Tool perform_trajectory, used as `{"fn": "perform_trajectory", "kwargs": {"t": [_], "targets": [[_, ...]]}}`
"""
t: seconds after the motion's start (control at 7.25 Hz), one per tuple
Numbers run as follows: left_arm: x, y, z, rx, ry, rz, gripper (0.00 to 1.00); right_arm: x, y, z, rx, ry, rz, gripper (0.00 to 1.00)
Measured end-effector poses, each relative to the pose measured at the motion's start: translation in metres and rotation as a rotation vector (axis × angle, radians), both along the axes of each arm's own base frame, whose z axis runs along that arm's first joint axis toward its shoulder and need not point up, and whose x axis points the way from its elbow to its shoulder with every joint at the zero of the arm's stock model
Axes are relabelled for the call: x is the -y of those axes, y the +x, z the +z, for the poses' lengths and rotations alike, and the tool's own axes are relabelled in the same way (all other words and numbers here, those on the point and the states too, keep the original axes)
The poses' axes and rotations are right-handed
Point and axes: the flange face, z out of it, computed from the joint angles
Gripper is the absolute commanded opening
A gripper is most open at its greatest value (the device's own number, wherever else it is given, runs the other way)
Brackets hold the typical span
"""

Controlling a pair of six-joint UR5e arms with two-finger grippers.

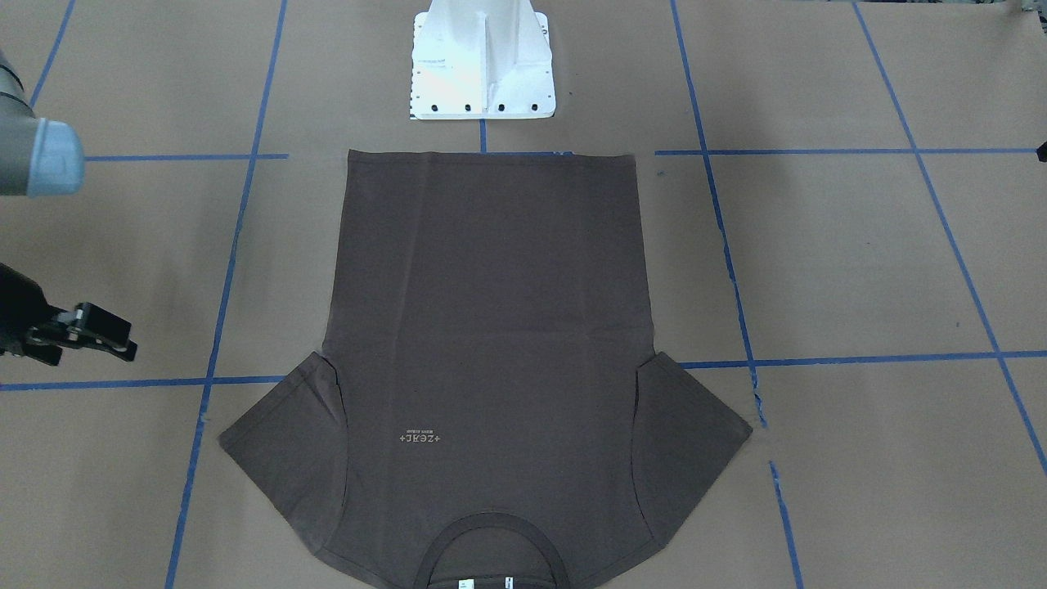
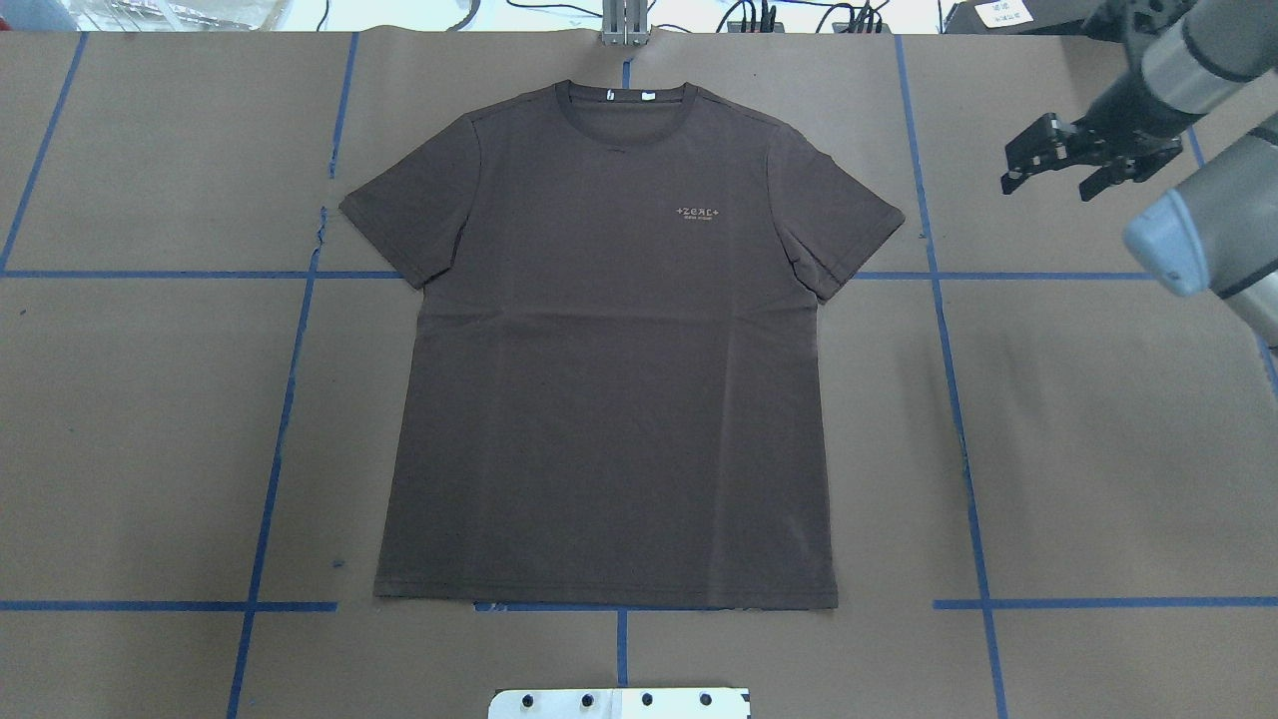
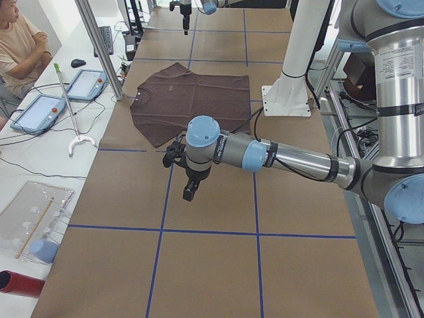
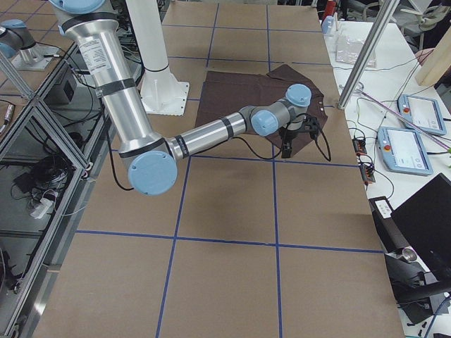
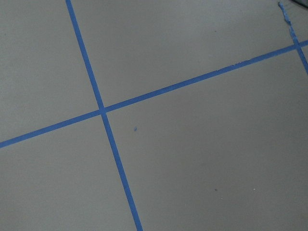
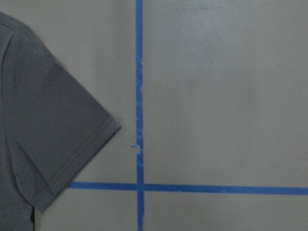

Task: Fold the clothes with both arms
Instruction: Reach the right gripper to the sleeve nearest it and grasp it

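Dead centre of the overhead frame, the brown T-shirt (image 2: 609,350) lies flat and face up on the paper-covered table (image 2: 1098,449). Its long axis runs top to bottom, with the collar (image 2: 627,105) at the top edge. Up in the upper right corner the right gripper (image 2: 1046,188) hangs over bare paper, jaws spread wide with nothing in them, so the shirt is off to its frame-left. Its wrist cam has the sleeve (image 6: 57,134) at frame left. The left gripper (image 3: 188,192) only shows from the side, pointing down over bare paper away from the shirt, and I can't tell its jaws. My guess is the right one is nearer.
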Motion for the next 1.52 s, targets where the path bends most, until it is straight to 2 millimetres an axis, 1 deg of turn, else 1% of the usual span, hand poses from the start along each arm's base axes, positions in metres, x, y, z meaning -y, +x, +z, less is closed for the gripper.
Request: {"fn": "perform_trajectory", "kwargs": {"t": [0.14,0.28,0.41,0.55,0.69,0.83,1.1,1.38,1.52], "targets": [[0.001,0.0,-0.001,-0.001,-0.003,-0.004,1.0,0.017,-0.05,0.003,0.017,0.01,0.078,0.93],[0.002,0.001,-0.002,-0.004,-0.009,-0.012,1.0,0.025,-0.088,0.004,0.029,0.01,0.16,0.9],[0.003,0.001,-0.003,-0.005,-0.012,-0.018,1.0,0.025,-0.113,0.006,0.034,0.0,0.204,0.87],[0.003,0.001,-0.004,-0.006,-0.013,-0.02,1.0,0.021,-0.129,0.011,0.029,-0.011,0.212,0.84],[0.003,0.001,-0.004,-0.006,-0.014,-0.021,1.0,0.018,-0.137,0.018,0.019,-0.024,0.213,0.73],[0.003,0.001,-0.003,-0.005,-0.016,-0.021,1.0,0.017,-0.141,0.024,0.008,-0.034,0.212,0.69],[0.004,0.001,-0.002,-0.004,-0.018,-0.022,1.0,0.02,-0.145,0.035,-0.013,-0.048,0.21,0.54],[0.004,0.001,-0.002,-0.004,-0.018,-0.021,1.0,0.021,-0.146,0.04,-0.029,-0.051,0.216,0.45],[0.004,0.001,-0.002,-0.004,-0.018,-0.022,1.0,0.022,-0.145,0.041,-0.034,-0.052,0.219,0.31]]}}
